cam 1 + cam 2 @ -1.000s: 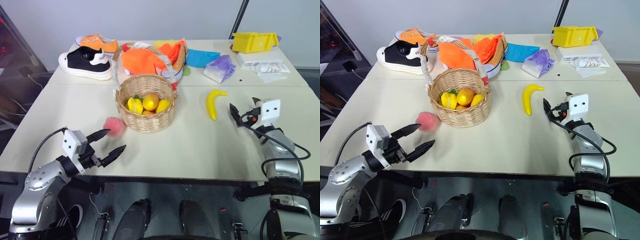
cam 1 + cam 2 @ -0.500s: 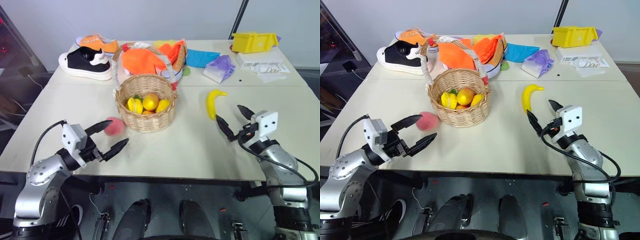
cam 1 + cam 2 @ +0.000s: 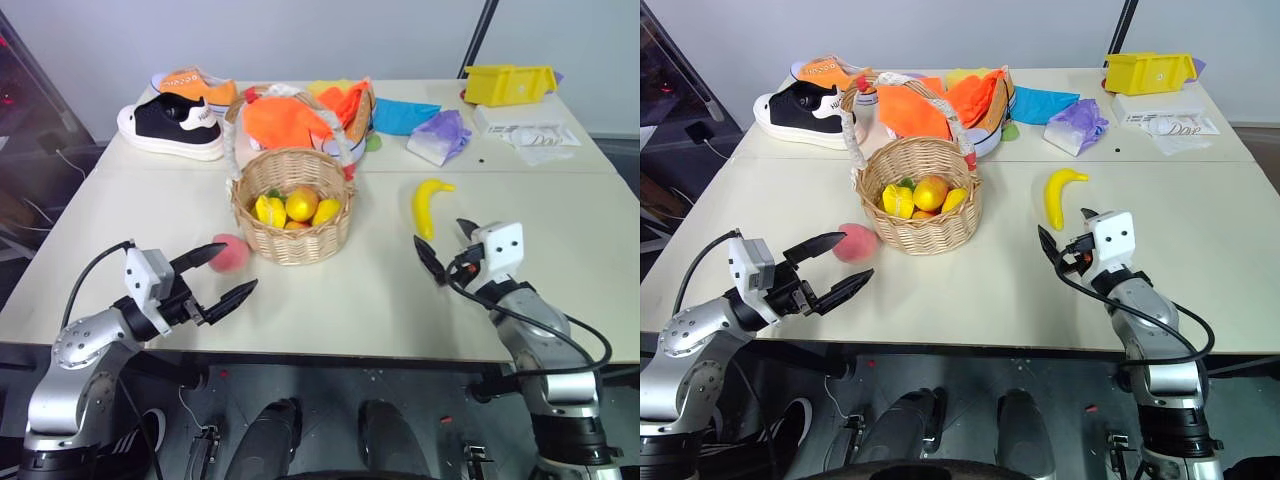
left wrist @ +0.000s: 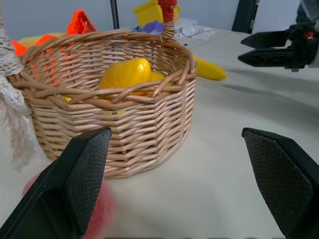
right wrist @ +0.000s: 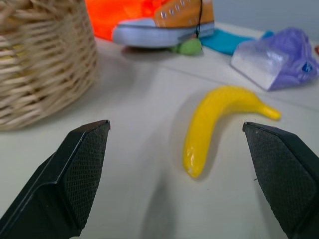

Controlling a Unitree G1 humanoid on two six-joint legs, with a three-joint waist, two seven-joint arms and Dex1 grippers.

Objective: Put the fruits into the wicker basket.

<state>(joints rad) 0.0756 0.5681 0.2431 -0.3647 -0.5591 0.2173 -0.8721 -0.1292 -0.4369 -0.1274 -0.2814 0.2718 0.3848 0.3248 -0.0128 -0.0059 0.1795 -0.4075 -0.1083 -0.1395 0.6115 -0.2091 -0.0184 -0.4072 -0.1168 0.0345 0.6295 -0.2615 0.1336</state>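
Both sets of jaws gape empty. The peach [image 3: 231, 252] lies left of the wicker basket [image 3: 292, 205]; the banana [image 3: 429, 205] lies right, on the bench [image 3: 340, 290].

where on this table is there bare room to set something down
Bare tabletop lies along the near edge, between the wicker basket and the two claws, and right of the banana. The far edge is crowded: sneakers, orange cloth, purple bag, yellow bin. The peach sits left of the basket.
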